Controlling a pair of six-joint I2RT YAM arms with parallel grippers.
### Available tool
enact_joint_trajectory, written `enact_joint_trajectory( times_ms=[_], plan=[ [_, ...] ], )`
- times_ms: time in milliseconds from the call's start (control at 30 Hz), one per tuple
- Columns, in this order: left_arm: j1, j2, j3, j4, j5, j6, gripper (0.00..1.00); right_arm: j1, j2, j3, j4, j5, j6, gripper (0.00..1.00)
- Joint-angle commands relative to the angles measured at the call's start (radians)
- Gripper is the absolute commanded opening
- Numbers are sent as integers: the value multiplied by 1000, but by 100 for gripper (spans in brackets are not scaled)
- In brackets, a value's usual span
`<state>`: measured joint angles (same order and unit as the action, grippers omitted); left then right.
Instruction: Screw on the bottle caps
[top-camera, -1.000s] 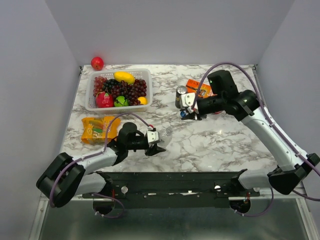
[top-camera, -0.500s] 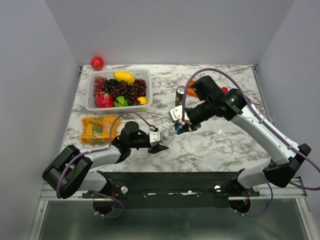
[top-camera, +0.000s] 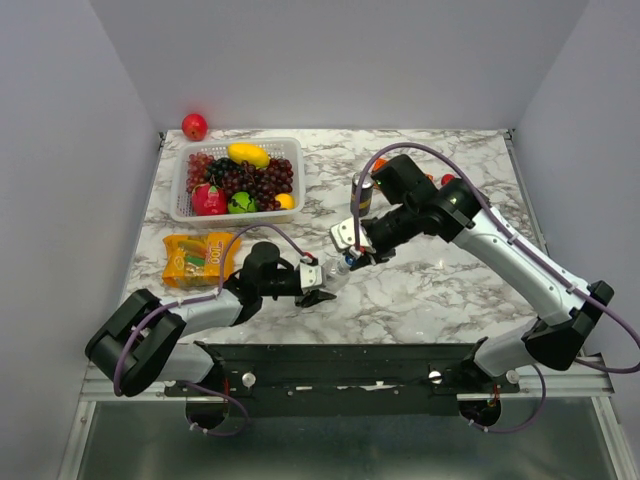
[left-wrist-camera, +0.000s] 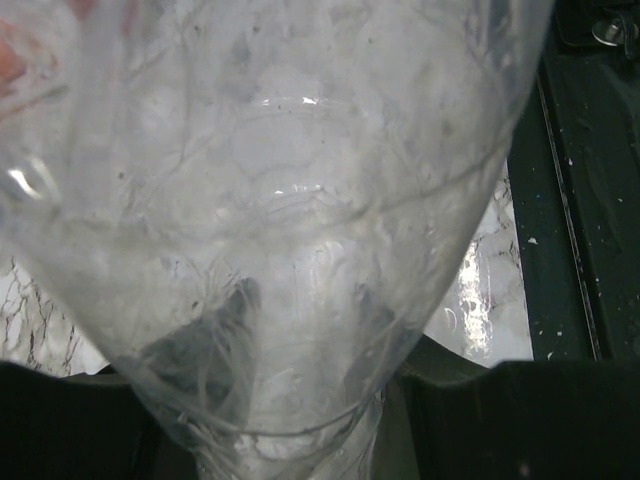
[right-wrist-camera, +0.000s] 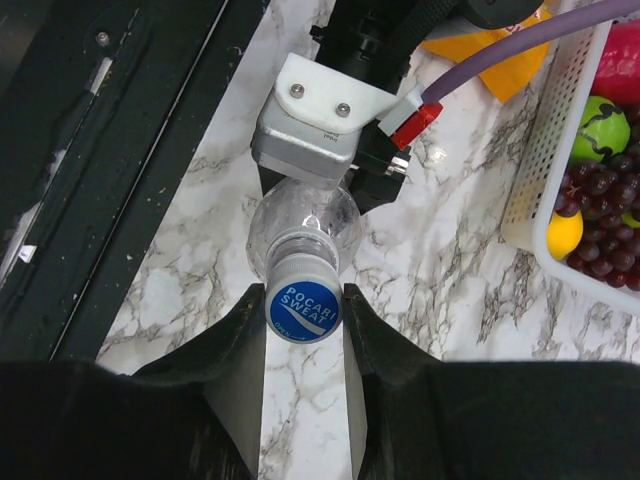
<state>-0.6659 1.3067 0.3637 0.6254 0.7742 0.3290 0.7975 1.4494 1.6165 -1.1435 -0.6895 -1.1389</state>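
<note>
The left hand (top-camera: 320, 287) is clenched on the body of 1 clear bottle (right-wrist-camera: 305, 222), which fills the left wrist view, with dark fingers showing on both sides at the bottom. The bottle's long axis runs from this hand rightward toward the other arm, neck leading, low over the marble surface (right-wrist-camera: 420, 300). I cannot tell whether it rests there.

The blue cap (right-wrist-camera: 303, 310) sits right at the bottle's mouth, its printed face turned away from the bottle and in line with the neck. Whether the threads have caught is not visible.

The right hand (top-camera: 348, 257) grips this cap, 1 finger touching each side. The coming turn, as I judge it, depends on keeping the cap square to the neck.
</note>
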Motion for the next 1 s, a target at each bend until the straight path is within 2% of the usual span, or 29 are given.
enact_joint_trajectory(
  times_ms=[0, 133, 300, 567, 967],
  plan=[
    [-3, -6, 24, 25, 37, 82, 0, 17, 32, 2, 2, 58, -28, 30],
    [-1, -14, 23, 25, 27, 96, 0, 28, 39, 3, -34, 54, -64, 31],
    [-3, -15, 15, 53, -4, 39, 0, 34, 54, 29, -105, 36, -122, 32],
    [-3, -23, 6, 82, -26, 18, 0, 34, 77, 26, -144, 47, -142, 33],
    [-3, -20, 41, 117, -79, -54, 0, 35, 98, -6, -39, 117, 19, 32]
  ],
)
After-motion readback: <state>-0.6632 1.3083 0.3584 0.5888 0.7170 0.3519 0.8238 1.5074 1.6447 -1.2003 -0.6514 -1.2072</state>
